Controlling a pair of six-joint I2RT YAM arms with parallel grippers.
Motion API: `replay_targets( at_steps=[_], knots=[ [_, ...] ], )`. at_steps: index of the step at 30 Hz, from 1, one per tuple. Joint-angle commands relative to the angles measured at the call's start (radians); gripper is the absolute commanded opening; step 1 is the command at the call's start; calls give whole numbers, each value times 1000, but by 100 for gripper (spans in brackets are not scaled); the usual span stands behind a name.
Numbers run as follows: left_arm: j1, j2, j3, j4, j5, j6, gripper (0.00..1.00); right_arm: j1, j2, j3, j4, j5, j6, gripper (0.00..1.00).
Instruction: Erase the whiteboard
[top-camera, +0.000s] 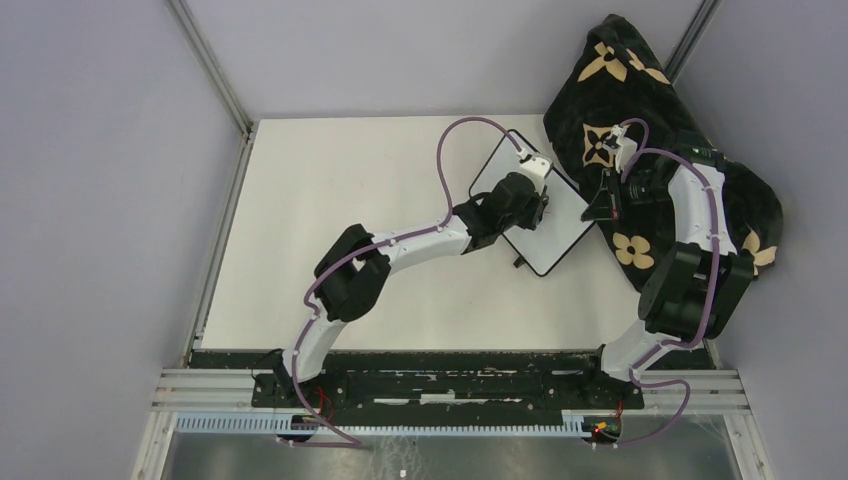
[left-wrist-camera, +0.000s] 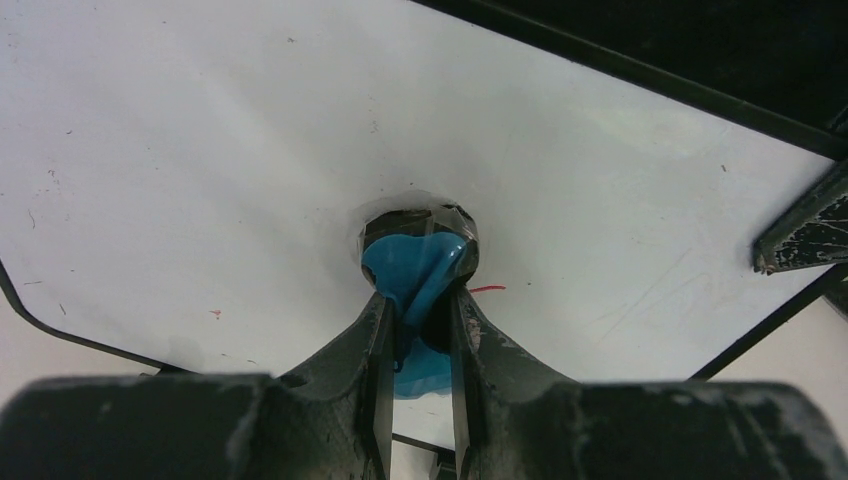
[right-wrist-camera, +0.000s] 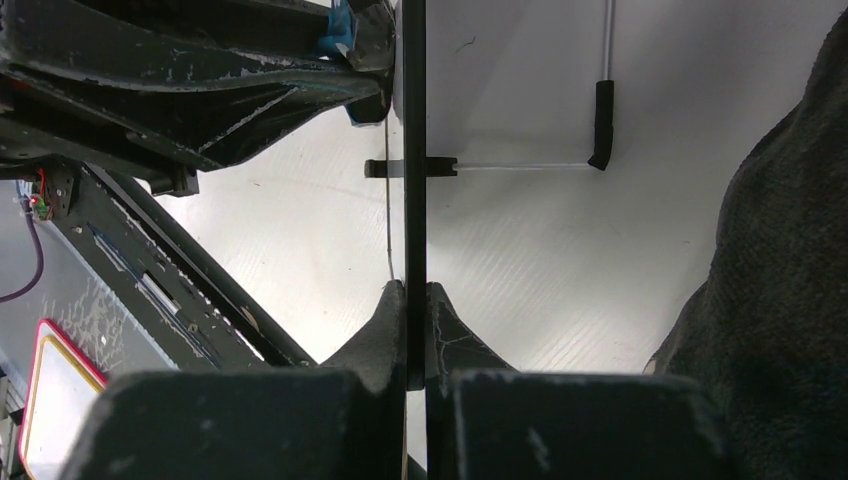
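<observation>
whiteboard (top-camera: 550, 236), thin black frame, rounded corners, tiny red marks

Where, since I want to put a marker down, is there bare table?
Free: the table's left half, between the left wall and left arm; also the near strip between whiteboard and base rail. Crowded: far right, where the left end effector holds an eraser on the whiteboard and the right end effector grips its edge, beside the blanket.

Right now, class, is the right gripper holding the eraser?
No: the right gripper is shut on the whiteboard's black edge, while the left gripper grips the blue eraser.
</observation>
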Motion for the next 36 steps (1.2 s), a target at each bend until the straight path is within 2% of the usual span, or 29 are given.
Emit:
replay_targets(
  at_steps=[1,10,16,36],
  knots=[
    [-67,-44,0,59,117,-24,3,27,-9,26,-36,-59,-41,1],
    [-73,-91,-52,103,142,-39,3,27,-10,28,-37,-59,-39,0],
    [-63,-74,-68,94,75,-6,3,27,-13,30,-41,-61,-41,1],
    [121,-89,-208,136,75,11,3,26,-14,29,-46,-60,-50,1]
  ],
)
